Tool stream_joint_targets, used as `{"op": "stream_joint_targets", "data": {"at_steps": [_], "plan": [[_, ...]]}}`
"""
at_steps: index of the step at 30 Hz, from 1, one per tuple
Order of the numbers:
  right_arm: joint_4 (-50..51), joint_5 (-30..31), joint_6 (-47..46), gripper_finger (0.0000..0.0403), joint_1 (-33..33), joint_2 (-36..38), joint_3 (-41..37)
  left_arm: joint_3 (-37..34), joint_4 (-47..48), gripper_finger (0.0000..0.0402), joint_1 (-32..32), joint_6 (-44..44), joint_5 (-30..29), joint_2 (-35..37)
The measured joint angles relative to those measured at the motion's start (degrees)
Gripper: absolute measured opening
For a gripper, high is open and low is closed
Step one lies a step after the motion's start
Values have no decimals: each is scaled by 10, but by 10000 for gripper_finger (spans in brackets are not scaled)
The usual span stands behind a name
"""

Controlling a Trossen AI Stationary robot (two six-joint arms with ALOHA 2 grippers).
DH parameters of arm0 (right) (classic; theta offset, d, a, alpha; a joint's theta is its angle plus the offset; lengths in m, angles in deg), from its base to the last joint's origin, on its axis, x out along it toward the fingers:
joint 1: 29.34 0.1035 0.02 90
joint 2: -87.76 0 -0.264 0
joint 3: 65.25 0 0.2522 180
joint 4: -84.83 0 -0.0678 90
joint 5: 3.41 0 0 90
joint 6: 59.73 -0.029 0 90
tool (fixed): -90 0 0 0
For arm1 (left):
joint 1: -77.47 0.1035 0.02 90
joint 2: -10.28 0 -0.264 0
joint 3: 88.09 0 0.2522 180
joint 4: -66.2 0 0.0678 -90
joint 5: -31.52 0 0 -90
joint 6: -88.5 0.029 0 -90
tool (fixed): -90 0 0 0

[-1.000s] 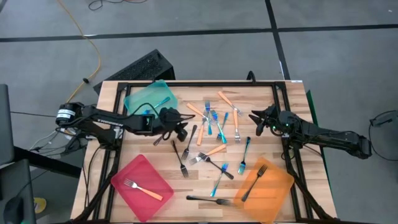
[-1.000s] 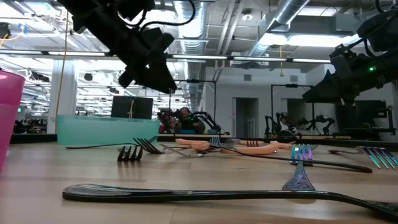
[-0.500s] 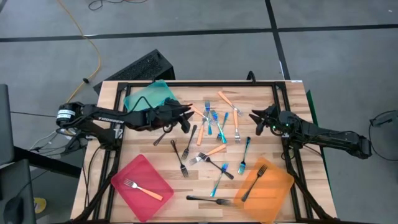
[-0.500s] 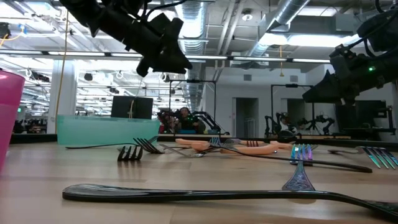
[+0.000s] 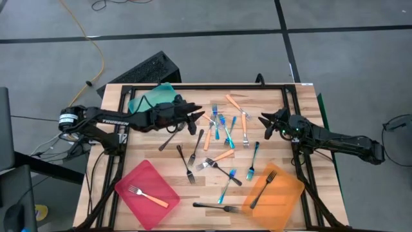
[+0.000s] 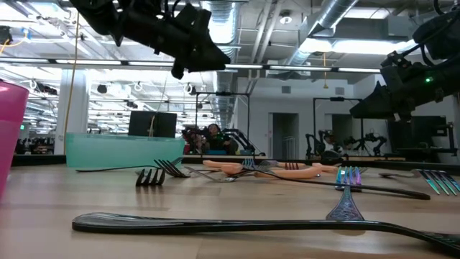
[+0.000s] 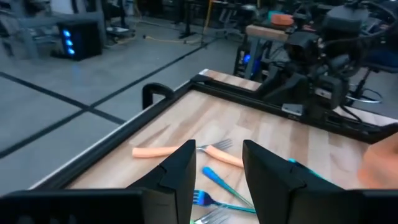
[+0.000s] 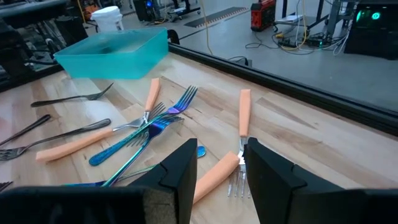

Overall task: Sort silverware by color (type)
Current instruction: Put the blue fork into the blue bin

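The silverware lies loose on the middle of the wooden table: blue forks (image 5: 223, 124), orange-handled forks (image 5: 234, 102) and black forks (image 5: 187, 165). One black fork (image 6: 251, 224) lies flat near the front edge. My left gripper (image 5: 198, 114) hovers open above the left side of the pile, nearly level, pointing toward the table's right. In the left wrist view its fingers (image 7: 219, 152) have nothing between them. My right gripper (image 5: 262, 122) hangs open at the pile's right side, and it too holds nothing (image 8: 221, 152).
A teal tray (image 5: 147, 98) stands at the far left, partly under my left arm. A red tray (image 5: 161, 187) at the near left holds an orange-handled fork. An orange tray (image 5: 286, 193) at the near right holds a black fork. A black frame (image 5: 212, 85) borders the table.
My left gripper has risen and swung toward the table's far edge and a little to the right. It has tipped up from pointing slantwise down to nearly level. The forks lie where they were.
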Motion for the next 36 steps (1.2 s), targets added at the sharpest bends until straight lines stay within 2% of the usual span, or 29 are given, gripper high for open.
{"op": "stream_joint_targets", "data": {"at_steps": [5,8,12,20,25,31,36], "plan": [[0,3,0,155,0,0,0,10,23,116,17,-3,32,-26],[-1,13,0,155,0,0,0,62,73,116,19,19,58,-68],[-2,16,0,155,0,-1,0,156,158,116,14,96,63,-142],[-2,15,-1,155,0,-3,0,265,170,116,1,202,92,-258],[-2,15,-2,155,0,-3,0,297,171,116,-5,240,100,-300],[-2,15,-2,155,0,-3,0,301,171,116,-5,330,241,-342],[-2,15,-2,155,0,-3,0,301,159,116,-6,350,236,-378]]}}
